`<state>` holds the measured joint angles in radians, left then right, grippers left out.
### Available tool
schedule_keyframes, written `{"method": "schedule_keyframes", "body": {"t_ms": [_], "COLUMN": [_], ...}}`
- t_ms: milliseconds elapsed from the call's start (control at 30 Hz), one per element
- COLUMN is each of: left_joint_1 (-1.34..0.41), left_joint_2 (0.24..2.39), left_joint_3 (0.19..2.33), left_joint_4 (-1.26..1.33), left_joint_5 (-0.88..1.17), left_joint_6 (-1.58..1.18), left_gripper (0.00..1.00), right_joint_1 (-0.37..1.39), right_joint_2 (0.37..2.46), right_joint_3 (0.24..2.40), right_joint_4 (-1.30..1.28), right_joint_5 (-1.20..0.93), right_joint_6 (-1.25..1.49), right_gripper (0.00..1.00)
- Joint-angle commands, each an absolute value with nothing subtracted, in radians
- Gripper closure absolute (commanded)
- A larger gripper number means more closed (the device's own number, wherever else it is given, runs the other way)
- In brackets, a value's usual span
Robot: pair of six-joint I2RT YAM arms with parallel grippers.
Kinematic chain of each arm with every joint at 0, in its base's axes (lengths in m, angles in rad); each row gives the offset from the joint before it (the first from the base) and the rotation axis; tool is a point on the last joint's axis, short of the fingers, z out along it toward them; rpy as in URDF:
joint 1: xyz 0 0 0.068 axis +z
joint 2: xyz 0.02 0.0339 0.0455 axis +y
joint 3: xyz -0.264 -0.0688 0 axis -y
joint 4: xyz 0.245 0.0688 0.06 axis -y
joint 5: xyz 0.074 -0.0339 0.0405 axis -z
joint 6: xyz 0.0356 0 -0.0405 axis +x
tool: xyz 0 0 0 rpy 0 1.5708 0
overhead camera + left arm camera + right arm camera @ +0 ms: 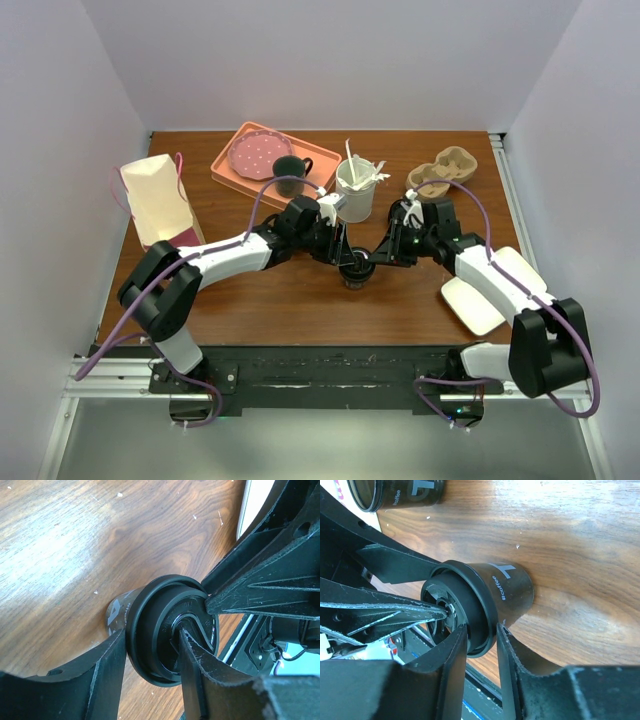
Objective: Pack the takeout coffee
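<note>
The takeout coffee [355,272], a small black cup with white lettering [512,592] and a round black lid [165,630], stands upright on the wooden table between both arms. From the left, my left gripper [345,256] reaches the cup. In the left wrist view, the left gripper [150,635] is part open on the lid, one finger outside the rim and the other in the lid's recess. From the right, my right gripper [372,262] meets the same cup. In the right wrist view, the right gripper [481,628] pinches the lid's rim, one finger on top and one under the rim.
A cream paper bag [158,200] stands at the left. An orange tray [235,170] at the back holds a pink plate [257,155] and a dark mug [290,172]. A white cup of stirrers [355,188], a cardboard cup carrier [445,172] and white sheets [480,300] are near the right arm.
</note>
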<state>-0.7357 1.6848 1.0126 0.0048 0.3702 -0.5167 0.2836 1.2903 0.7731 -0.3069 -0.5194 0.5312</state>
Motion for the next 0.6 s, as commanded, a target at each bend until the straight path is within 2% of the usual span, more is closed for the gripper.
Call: {"method": "schedule_keyframes", "body": {"t_ms": [0, 233, 400, 500, 567], "left_joint_1": [-0.756, -0.758, -0.758, -0.758, -0.759], "left_joint_2": [1.790, 1.804, 1.810, 1.828, 1.838], "left_joint_3": [0.943, 0.931, 0.933, 0.966, 0.989], "left_joint_4": [-0.250, -0.250, -0.255, -0.287, -0.308], "left_joint_5": [0.275, 0.272, 0.265, 0.252, 0.244], "left_joint_6": [-0.465, -0.460, -0.451, -0.405, -0.365], "left_gripper": [0.52, 0.53, 0.53, 0.53, 0.53], "right_joint_1": [0.287, 0.287, 0.287, 0.287, 0.285], "right_joint_2": [1.305, 1.325, 1.304, 1.267, 1.240], "right_joint_3": [0.732, 0.637, 0.594, 0.653, 0.728], "right_joint_4": [-0.246, -0.201, -0.193, -0.238, -0.291], "right_joint_5": [-0.502, -0.462, -0.460, -0.482, -0.482], "right_joint_6": [0.538, 0.555, 0.571, 0.565, 0.551], "right_gripper": [0.71, 0.77, 0.77, 0.73, 0.64]}}
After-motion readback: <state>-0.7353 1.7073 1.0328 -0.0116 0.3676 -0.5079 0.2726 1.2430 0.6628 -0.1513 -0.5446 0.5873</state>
